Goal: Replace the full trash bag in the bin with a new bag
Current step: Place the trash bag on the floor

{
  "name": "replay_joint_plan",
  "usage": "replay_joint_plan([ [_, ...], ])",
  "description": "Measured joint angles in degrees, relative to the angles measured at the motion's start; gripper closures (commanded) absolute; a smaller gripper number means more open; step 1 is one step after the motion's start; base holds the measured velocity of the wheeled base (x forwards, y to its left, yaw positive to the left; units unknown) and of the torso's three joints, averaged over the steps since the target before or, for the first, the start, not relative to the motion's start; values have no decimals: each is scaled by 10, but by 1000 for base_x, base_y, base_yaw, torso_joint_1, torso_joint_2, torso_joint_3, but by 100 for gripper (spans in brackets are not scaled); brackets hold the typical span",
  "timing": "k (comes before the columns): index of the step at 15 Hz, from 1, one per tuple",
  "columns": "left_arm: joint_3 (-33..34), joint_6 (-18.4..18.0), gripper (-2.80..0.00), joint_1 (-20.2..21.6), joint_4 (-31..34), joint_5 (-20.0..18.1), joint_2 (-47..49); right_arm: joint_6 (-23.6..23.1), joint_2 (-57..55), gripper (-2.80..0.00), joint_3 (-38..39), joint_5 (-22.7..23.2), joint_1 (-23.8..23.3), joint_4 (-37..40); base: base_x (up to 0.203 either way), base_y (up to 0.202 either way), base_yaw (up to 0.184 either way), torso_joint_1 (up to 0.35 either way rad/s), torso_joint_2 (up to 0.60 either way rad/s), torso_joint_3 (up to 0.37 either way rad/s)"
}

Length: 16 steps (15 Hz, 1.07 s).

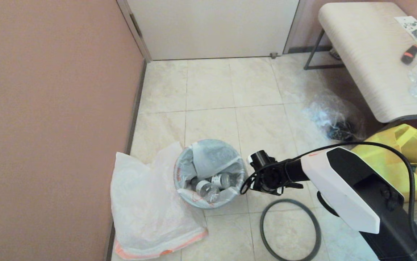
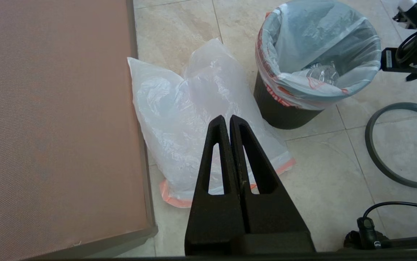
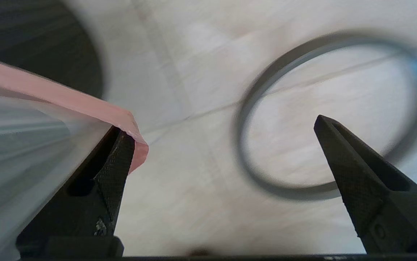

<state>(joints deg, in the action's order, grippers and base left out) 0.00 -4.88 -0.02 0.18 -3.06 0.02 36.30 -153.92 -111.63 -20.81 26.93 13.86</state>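
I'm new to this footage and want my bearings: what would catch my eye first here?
The black bin, lined with a bag holding empty bottles, stands near the pink wall. A fresh white bag lies beside it on the wall side, and the grey hoop lies off the bin on the tiles. The right tool is open at the bin's edge.

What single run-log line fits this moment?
right hand: open, beside bin | left hand: shut, parked | full bag: in bin | hoop: on floor
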Motion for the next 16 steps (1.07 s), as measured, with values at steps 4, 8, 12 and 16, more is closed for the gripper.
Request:
replay_joint_plan([
  [4,0,0,0,0,0,0,0,-15,-1,-280,-2,-118,25,10,0,0,0,0,0,0],
  [8,0,0,0,0,0,0,0,-15,8,-280,0,-200,45,31,0,0,0,0,0,0],
  [12,0,0,0,0,0,0,0,-15,33,-280,2,-266,60,65,0,0,0,0,0,0],
  [16,0,0,0,0,0,0,0,-15,55,-280,5,-316,73,107,0,0,0,0,0,0],
])
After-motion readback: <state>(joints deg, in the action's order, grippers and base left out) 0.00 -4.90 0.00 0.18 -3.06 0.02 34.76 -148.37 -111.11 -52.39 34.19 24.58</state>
